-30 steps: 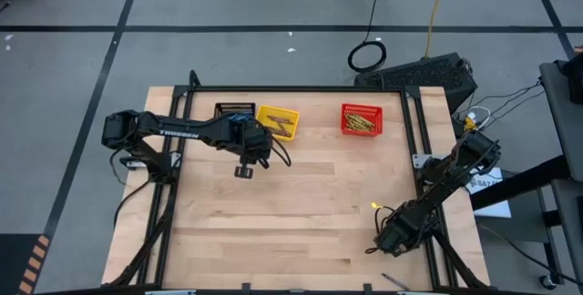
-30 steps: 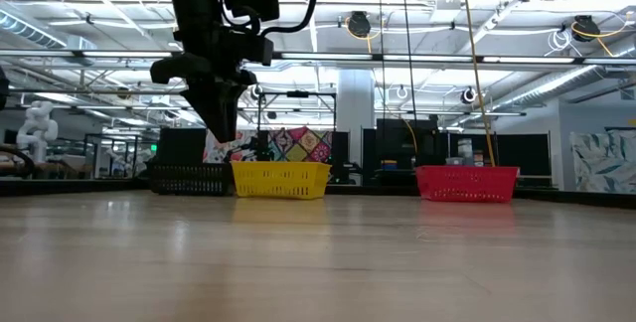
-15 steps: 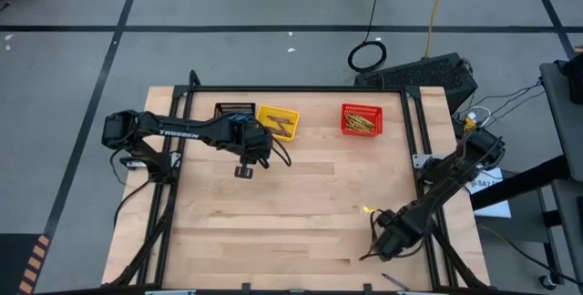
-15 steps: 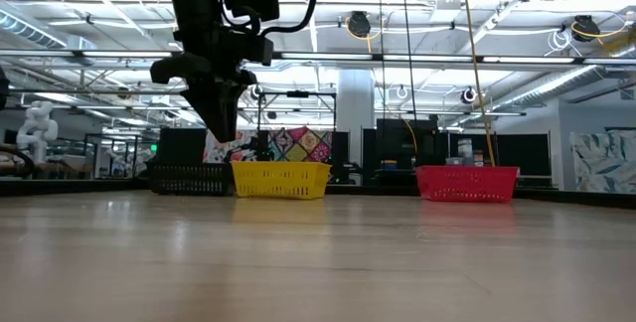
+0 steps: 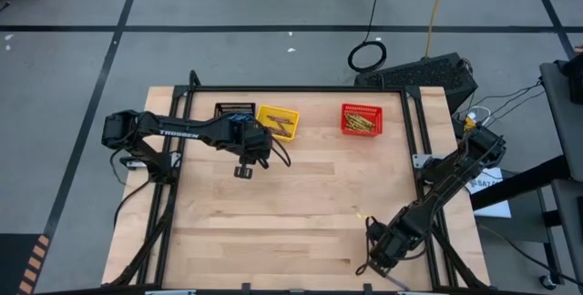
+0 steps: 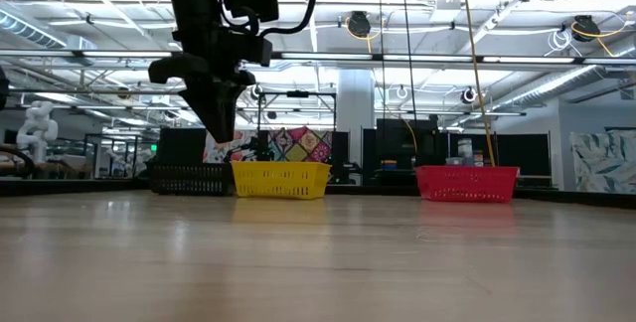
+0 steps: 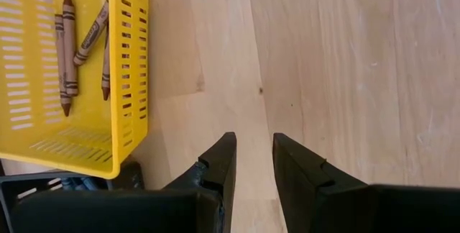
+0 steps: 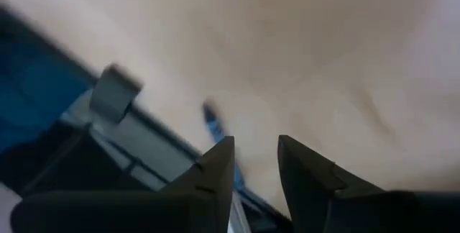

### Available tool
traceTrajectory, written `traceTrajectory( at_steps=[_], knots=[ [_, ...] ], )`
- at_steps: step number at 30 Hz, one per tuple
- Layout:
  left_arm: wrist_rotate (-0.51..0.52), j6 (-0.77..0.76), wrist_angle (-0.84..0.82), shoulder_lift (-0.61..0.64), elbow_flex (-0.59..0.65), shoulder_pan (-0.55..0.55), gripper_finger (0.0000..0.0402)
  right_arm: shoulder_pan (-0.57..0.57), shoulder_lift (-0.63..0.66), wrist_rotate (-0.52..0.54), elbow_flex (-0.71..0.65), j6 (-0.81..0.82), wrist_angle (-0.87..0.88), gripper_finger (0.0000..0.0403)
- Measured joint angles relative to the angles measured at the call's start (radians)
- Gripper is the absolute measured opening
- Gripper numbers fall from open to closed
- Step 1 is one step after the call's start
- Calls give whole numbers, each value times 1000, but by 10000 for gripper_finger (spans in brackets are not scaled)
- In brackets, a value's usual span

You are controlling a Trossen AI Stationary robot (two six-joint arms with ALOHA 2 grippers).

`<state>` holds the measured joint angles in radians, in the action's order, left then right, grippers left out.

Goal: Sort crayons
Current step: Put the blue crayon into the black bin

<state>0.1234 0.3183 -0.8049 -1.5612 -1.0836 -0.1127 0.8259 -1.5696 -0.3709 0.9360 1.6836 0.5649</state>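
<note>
Two arms over the wood table [image 5: 291,204]: left gripper [image 5: 243,171] hangs empty just in front of the black basket [image 5: 234,112] and yellow basket [image 5: 277,120], fingers slightly apart. Brown crayons [image 7: 68,49] lie in the yellow basket, yellow ones in the red basket [image 5: 362,119]. Right gripper [image 5: 364,266] sits at the table's near edge, fingers parted, nothing held, a blue crayon [image 8: 214,129] just beyond them.

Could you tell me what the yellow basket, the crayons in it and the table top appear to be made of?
The yellow basket looks like moulded plastic: uniform glossy colour, thin walls with regular slots. The crayons in it look like wax sticks in paper wrappers, judging by the printed sleeves and bare darker tips. The table top looks like pale wood with a smooth matte finish, showing grain and joined planks.
</note>
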Motion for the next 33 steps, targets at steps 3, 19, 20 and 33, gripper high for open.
traceTrajectory(
  at_steps=[3,19,20,33],
  knots=[
    [0,-3,1,0,0,0,85,1,1,-21,0,-29,-27,90],
    [0,-26,-9,0,0,0,85,94,0,71,0,145,-142,79],
    [0,-27,-9,0,0,0,85,103,0,84,0,164,-146,79],
    [0,-28,-17,0,0,0,85,189,-99,79,0,289,-213,79]
  ],
)
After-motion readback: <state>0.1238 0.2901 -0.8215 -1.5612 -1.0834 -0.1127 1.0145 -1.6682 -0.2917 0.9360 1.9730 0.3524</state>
